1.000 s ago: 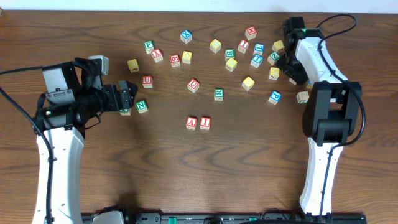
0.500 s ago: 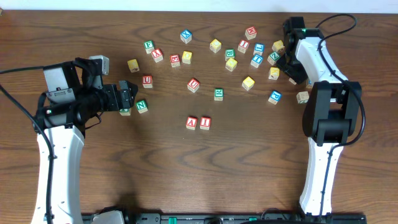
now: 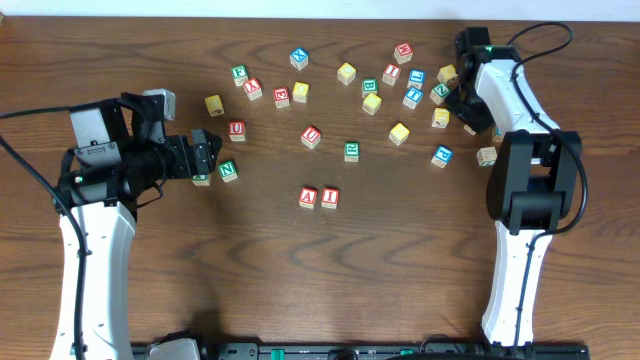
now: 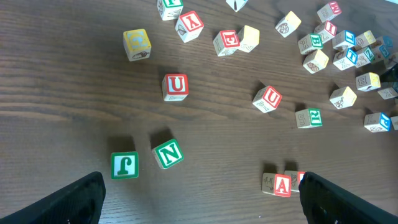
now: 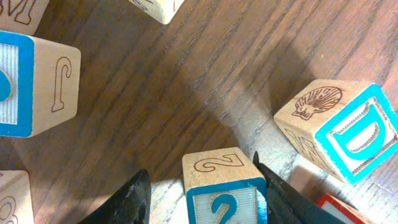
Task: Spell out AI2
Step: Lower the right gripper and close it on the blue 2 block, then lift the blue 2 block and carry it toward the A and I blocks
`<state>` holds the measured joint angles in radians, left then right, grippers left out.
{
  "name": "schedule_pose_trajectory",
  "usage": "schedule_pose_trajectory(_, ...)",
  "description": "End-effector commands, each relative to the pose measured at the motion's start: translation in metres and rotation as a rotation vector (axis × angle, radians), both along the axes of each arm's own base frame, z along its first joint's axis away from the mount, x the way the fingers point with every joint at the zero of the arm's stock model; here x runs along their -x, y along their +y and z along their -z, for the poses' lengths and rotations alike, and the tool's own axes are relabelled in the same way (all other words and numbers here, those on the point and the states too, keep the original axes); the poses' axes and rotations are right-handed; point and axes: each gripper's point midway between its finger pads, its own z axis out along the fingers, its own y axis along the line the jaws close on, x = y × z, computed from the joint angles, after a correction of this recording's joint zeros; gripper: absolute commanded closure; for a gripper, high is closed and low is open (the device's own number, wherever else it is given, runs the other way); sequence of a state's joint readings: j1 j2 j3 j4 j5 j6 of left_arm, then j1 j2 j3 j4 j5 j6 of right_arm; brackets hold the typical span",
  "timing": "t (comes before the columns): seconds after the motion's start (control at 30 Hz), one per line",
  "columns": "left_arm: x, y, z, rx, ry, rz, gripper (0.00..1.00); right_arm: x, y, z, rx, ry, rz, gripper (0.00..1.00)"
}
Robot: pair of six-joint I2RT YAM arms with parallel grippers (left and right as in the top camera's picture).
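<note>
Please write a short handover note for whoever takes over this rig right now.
Left gripper: fingers open, empty.
Right gripper: fingers open around the small wooden cube with a blue-printed "2", far right; a gap shows on one side, no grip yet.
Done: the wooden cube with a red-printed "A" and the wooden cube with a red-printed "I" sit side by side mid-table.
To do: grip the "2", place it beside the "I", away from the "A".

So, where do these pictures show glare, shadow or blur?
Overhead view: even light, sharp, short shadows by the cubes. Left wrist view: sharp, its tool fingers dark, featureless. Right wrist view: pale glare on the table above the blue 2 cube, a broad shadow beside it.
</note>
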<state>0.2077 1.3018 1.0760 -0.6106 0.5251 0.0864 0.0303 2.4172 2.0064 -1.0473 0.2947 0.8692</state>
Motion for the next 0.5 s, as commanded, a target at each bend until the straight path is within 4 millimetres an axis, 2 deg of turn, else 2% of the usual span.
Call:
schedule_pose_trajectory(0.0,-0.0028,0.0018,-0.0042,-0.009,-0.012,0.007,0.02,-0.0040,-0.0008,-0.0007,0.010,-0.005,-0.010,0.52)
schedule_pose_trajectory(0.1,-0.0028,0.0018,-0.0042,-0.009,-0.012,0.007,0.02,-0.0047,-0.0009,-0.0016,0.011,-0.006,-0.013,0.53)
schedule_pose_trajectory(0.33,-0.0028,0.0018,-0.0042,-0.009,-0.012,0.007,0.02,-0.0045,-0.0008,-0.0018,0.011,-0.003,-0.021,0.71)
schedule_pose_trajectory(0.47,-0.0028,0.0018,-0.0042,-0.009,-0.012,0.007,0.02,-0.0060,-0.0007,-0.0038,0.013,-0.004,-0.034,0.73)
